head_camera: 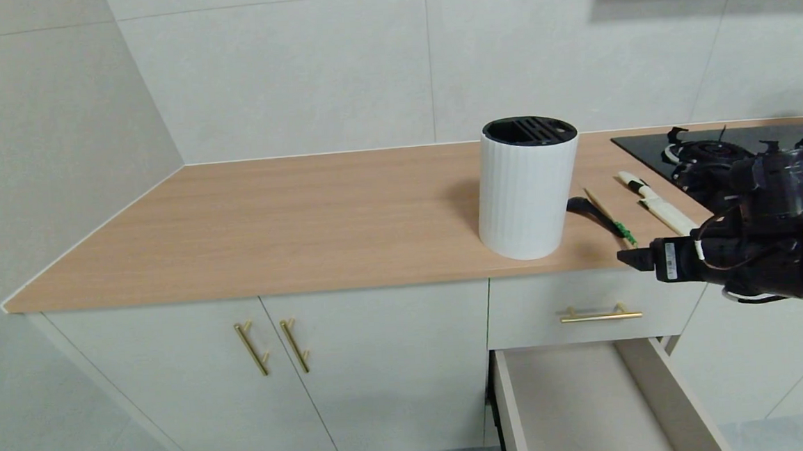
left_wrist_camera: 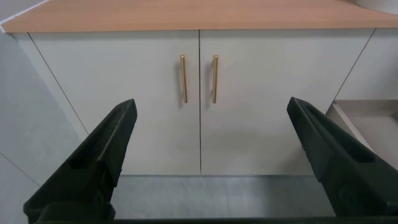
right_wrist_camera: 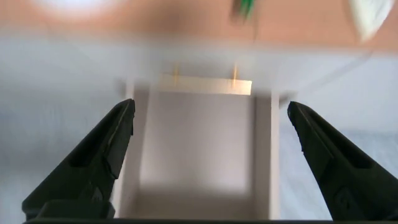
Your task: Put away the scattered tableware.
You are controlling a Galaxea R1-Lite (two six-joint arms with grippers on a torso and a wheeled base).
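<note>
A white ribbed utensil holder [head_camera: 526, 190] with a black slotted top stands on the wooden counter [head_camera: 290, 225]. To its right lie a black ladle [head_camera: 587, 208], partly behind the holder, a pair of chopsticks [head_camera: 612, 221] with a green end [right_wrist_camera: 242, 7], and a white-handled utensil [head_camera: 657, 203]. My right gripper [head_camera: 632, 259] hangs in front of the counter edge, above the pulled-out drawer [head_camera: 579, 396]; its fingers [right_wrist_camera: 106, 155] stand wide apart with nothing between them. My left gripper [left_wrist_camera: 211, 106] is open and empty, low down, facing the cabinet doors [left_wrist_camera: 199, 99].
A black gas hob [head_camera: 711, 151] sits at the counter's far right, just behind my right arm. The closed drawer front above the open drawer has a gold handle [head_camera: 601, 315]. Two gold door handles [head_camera: 273, 346] mark the left cabinet. Tiled walls bound the counter at the back and left.
</note>
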